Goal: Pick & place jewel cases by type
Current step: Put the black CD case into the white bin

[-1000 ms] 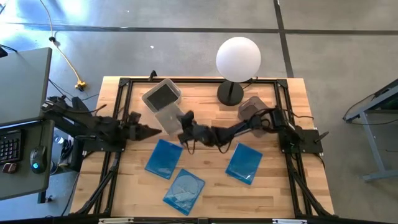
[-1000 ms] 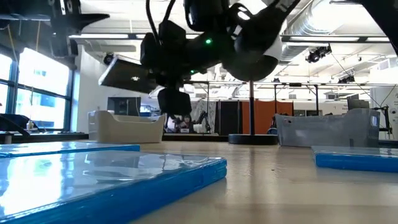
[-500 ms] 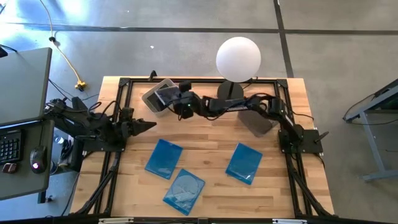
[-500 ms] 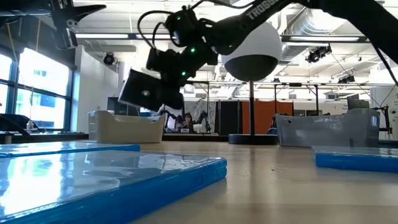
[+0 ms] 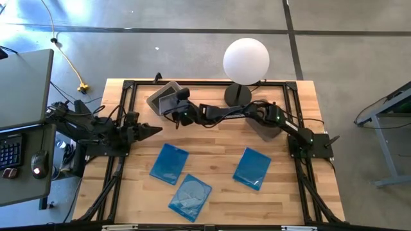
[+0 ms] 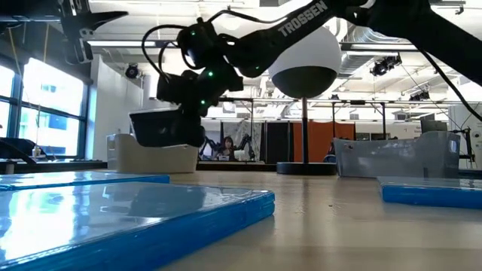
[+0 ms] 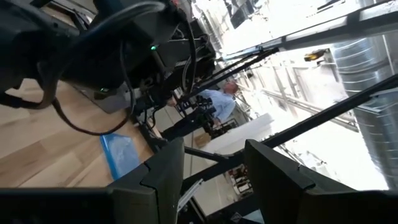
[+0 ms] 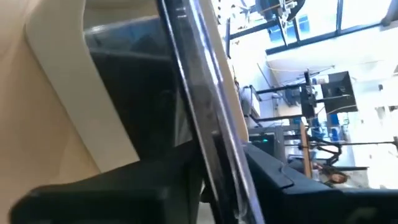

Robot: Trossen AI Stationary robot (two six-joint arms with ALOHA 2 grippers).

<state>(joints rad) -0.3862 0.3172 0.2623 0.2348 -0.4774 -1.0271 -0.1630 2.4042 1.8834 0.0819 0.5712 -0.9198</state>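
Release step: right gripper (image 5: pixel 172 109), fingers opening around thin dark square plastic jewel case (image 6: pixel 160 127), hovered above pale open-topped bin (image 5: pixel 168 94); level release looked advisable.

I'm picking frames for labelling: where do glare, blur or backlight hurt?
Low view: the near blue case is soft and mirrors the ceiling lights; the bright windows leave the right gripper a silhouette. Right wrist view: the dark case is close and smeared. Left wrist view: ceiling blown white.

Even, bright light falls on the table (image 5: pixel 212 138) from above — shadows are soft. In the low view, windows (image 6: pixel 45 105) glare and the nearest blue case (image 6: pixel 135 218) blurs — wrist views smear.
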